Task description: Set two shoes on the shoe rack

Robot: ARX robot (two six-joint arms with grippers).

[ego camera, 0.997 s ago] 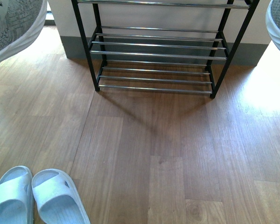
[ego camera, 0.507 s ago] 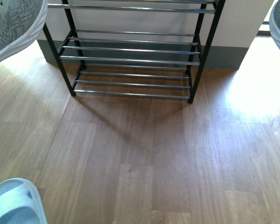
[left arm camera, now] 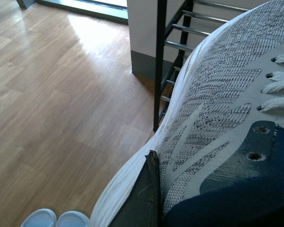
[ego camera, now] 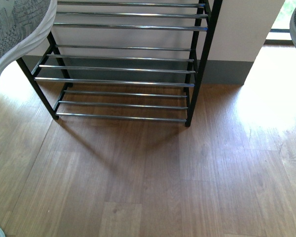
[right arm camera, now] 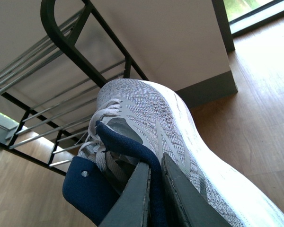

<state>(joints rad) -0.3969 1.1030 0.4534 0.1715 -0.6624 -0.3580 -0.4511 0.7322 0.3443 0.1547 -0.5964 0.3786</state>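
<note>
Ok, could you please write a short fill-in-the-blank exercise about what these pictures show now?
1. The frame of the shoe rack is ____.
2. The right hand pinches a grey sneaker by its navy ____.
3. The pale blue slides lie on the wooden ____.
Missing words: black; collar; floor.

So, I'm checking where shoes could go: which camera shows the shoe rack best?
Front view: the shoe rack faces it, several tiers visible. Left wrist view shows only one end of the rack past the sneaker; right wrist view, the rounded top end.
</note>
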